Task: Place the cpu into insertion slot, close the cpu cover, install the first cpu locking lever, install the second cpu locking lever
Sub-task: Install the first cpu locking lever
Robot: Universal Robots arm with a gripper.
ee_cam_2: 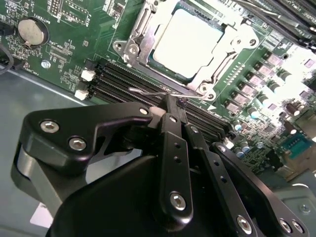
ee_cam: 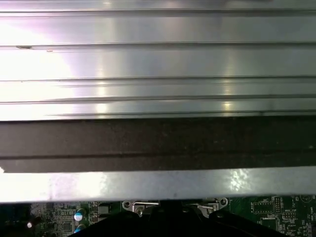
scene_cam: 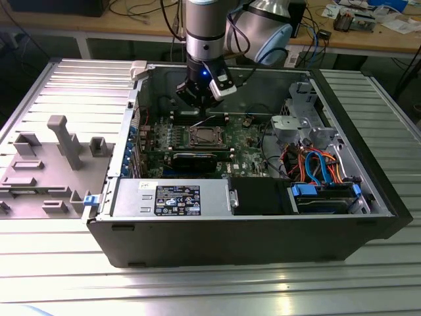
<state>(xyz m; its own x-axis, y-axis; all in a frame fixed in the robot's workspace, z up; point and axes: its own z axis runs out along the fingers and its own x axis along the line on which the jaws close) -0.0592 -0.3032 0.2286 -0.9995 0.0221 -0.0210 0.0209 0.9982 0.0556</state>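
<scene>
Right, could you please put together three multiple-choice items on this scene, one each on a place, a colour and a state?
1. Where is the cpu?
A. On the power supply
B. In the insertion slot
C. On the table beside the case

2. What colour is the circuit board around the slot?
A. Green
B. Red
C. White

3. How does the cpu cover stand?
A. Raised upright
B. Taken off
C. Lying flat over the cpu

Answers: 1 B, the silver top sits inside the socket rim; 2 A, green shows on all sides of the socket; 3 C, its frame lies around the chip, which shows through the window.
</scene>
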